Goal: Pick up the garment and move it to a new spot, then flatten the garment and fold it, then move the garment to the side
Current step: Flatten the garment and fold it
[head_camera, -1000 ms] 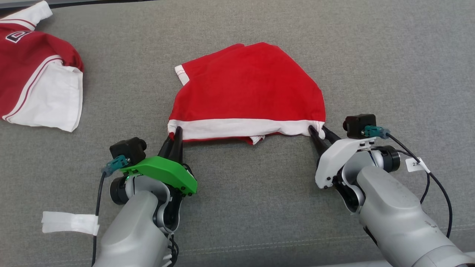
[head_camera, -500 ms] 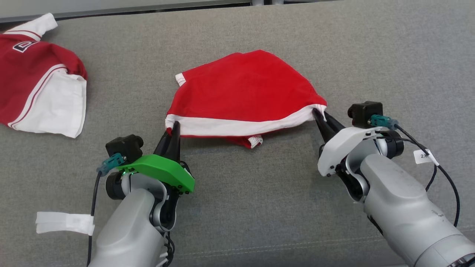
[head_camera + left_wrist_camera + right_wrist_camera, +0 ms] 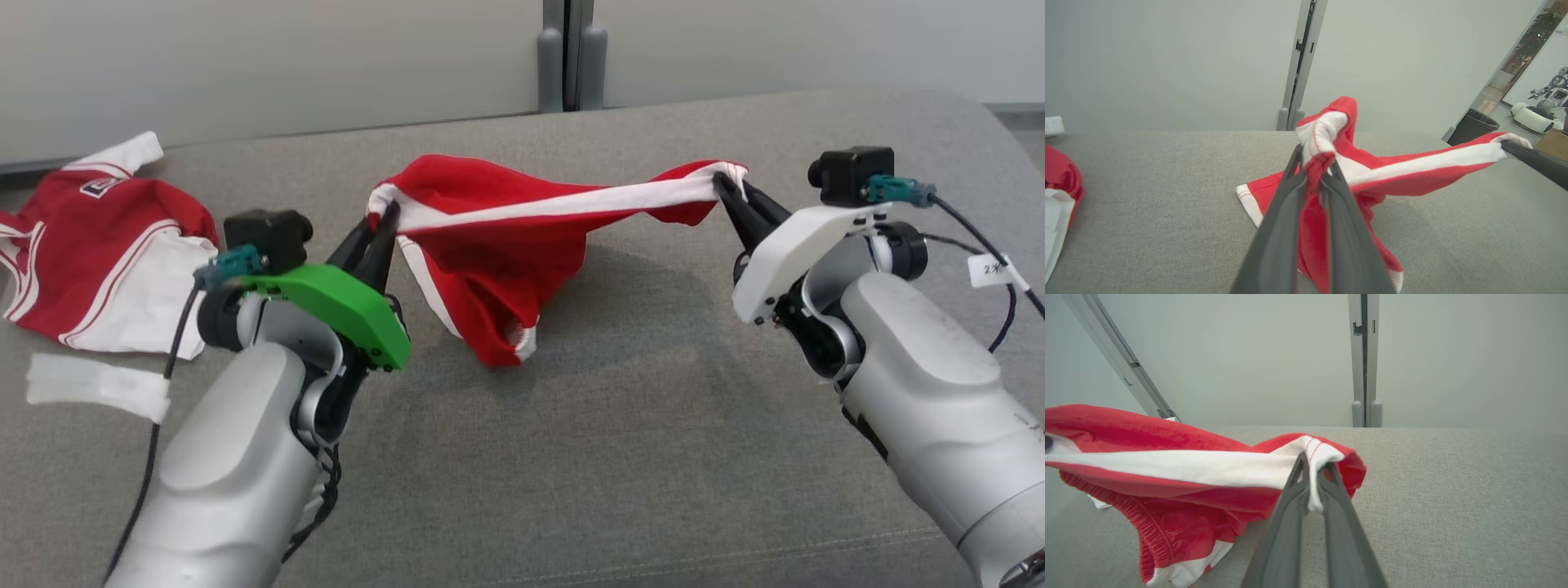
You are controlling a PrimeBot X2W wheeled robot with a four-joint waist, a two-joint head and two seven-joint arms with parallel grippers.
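Red garment [image 3: 490,282], white band strung 9 to 3 o'clock above the cushion [image 3: 653,425]: we grip its ends, left gripper [image 3: 386,219] and right gripper [image 3: 723,183] each clamped tight on cloth; slack hangs toward 6 o'clock.

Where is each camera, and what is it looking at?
Head view: on the head, looking down at the cushion; left gripper and right gripper show, pinching the red garment.
Left wrist view: on that wrist, looking along its fingers at the white band.
Right wrist view: on that wrist, along its fingers at the band's other end.
Both wrist views share the wall post.
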